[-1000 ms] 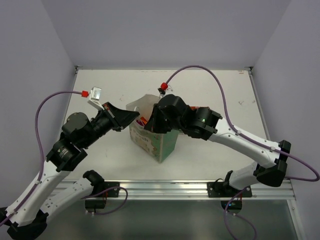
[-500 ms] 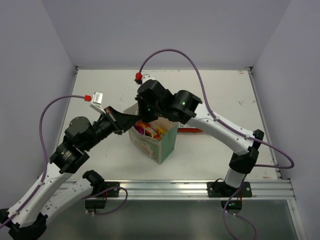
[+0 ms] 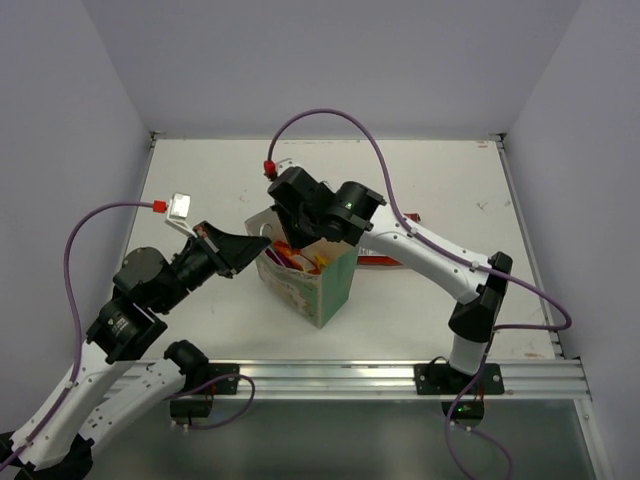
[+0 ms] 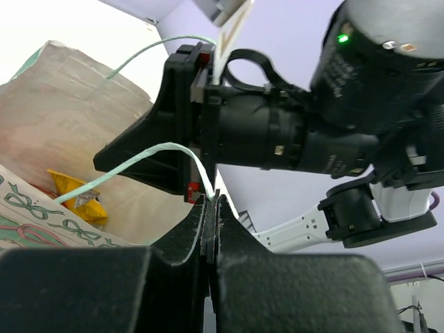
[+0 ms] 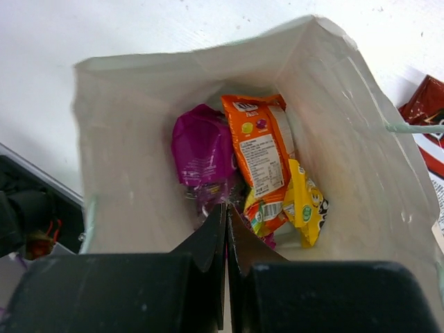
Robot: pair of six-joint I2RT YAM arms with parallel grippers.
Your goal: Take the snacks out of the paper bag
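1. My left gripper [image 4: 211, 205] is clamped on the bag's thin string handle [image 4: 173, 149], pulling that side up.
2. The bag [image 5: 132, 104] stands upright mid-table between the arms, with its mouth open.
3. My right gripper [image 5: 226, 216] hangs over the mouth, fingers pressed together with nothing in them.
4. Down inside, the orange packet [image 5: 257, 142] lies on top, the magenta packet [image 5: 202, 154] is left of it, and the yellow packet [image 5: 304, 200] sits lower right.
5. I judge them light, crinkly foil: puffy, slick and easily crushed. I'd pinch a flat crimped end, and the orange packet's upper edge looks the most exposed.
6. The bag is thin creased paper with soft walls, so it probably tips easily. I'd say the hold on the handle steadies it.
7. A red packet [image 5: 427, 111] lies outside on the table [image 5: 104, 28], just beside the bag.
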